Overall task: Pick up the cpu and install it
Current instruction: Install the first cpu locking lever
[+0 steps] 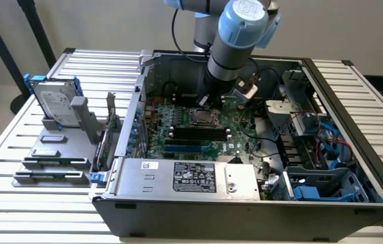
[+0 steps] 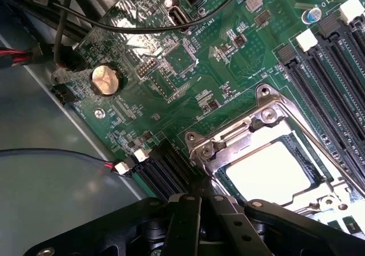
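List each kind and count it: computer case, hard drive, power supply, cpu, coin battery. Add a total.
Computer case: 1
Hard drive: 1
Power supply: 1
Cpu: 1
Coin battery: 1
Total: 5

An open computer case (image 1: 246,208) sits on a slatted bench (image 1: 15,203). Inside lie a green motherboard (image 1: 178,137) and a labelled power supply (image 1: 191,178). A hard drive (image 1: 53,104) in a blue bracket stands at the exterior view's left.
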Tool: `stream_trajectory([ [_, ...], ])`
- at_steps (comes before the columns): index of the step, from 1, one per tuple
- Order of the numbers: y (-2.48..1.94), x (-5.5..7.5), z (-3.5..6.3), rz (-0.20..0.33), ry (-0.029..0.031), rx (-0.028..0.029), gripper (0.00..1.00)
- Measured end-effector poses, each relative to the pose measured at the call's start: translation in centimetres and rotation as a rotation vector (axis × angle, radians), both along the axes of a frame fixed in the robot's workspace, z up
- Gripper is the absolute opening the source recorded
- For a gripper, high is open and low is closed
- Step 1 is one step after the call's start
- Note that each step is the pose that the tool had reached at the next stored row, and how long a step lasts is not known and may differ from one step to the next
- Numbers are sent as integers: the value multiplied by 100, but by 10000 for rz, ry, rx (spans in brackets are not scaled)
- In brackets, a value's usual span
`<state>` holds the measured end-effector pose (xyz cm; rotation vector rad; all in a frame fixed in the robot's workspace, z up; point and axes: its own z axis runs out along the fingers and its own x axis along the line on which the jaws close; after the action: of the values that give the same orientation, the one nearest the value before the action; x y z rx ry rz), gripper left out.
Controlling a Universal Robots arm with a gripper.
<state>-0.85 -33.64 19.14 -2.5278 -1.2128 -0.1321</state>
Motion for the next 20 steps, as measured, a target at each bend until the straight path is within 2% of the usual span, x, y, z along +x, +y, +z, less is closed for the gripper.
stream_trajectory([
  [3, -6, 10, 0, 0, 1, 73, 11],
  [6, -26, 16, 0, 0, 11, 101, 11],
  [9, -43, 19, 0, 0, 35, 100, 11],
  [20, -56, 25, 17, 0, 90, 103, 11],
])
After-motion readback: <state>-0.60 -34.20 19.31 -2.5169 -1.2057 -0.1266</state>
